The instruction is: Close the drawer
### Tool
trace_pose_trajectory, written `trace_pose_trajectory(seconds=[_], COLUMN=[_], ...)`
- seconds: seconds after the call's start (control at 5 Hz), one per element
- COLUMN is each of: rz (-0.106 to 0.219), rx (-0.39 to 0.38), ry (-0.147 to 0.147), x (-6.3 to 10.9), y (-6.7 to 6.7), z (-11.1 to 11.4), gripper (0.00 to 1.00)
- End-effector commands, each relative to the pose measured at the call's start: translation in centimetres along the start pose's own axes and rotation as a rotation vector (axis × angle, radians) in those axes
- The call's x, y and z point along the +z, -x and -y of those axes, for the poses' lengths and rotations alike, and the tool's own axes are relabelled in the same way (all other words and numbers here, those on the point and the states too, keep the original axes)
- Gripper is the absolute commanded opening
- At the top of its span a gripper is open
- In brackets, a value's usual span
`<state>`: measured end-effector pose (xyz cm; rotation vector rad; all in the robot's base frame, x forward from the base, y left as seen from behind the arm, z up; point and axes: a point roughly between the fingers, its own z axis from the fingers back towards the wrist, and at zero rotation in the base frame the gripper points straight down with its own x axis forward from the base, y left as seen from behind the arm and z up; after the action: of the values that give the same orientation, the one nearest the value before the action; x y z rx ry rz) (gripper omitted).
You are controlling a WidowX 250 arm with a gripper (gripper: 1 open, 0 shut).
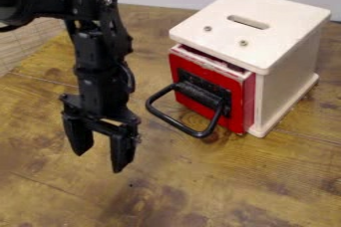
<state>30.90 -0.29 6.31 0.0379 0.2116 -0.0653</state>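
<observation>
The drawer (204, 94) has a red front with a dark recessed panel and sits in a small cream-white box (260, 42) at the right. The red front stands out a little from the box. Its large black loop handle (182, 110) hangs forward and down toward the table. My black gripper (103, 141) points down at the left of the handle, a short way apart from it. Its two fingers (123, 151) are spread and hold nothing, with their tips close to the table.
The wooden table (226, 186) is worn and stained. The box's top has a slot (248, 20). A pale woven surface (27, 42) lies at the far left behind the arm.
</observation>
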Motion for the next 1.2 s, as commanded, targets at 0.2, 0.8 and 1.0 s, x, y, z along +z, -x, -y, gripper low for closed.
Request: trace_pose_trajectory(seconds=[0.2,0.8,1.0], rz=[0.063,0.077,0.072], rx=[-0.009,-0.039,-0.053], ry=[-0.010,-0.020,-0.023], x=[1.6,1.7,1.4], y=[-1.8,-4.4,-5.0], z=[-0.6,-1.1,-1.3], gripper=[1.00,1.00,1.00])
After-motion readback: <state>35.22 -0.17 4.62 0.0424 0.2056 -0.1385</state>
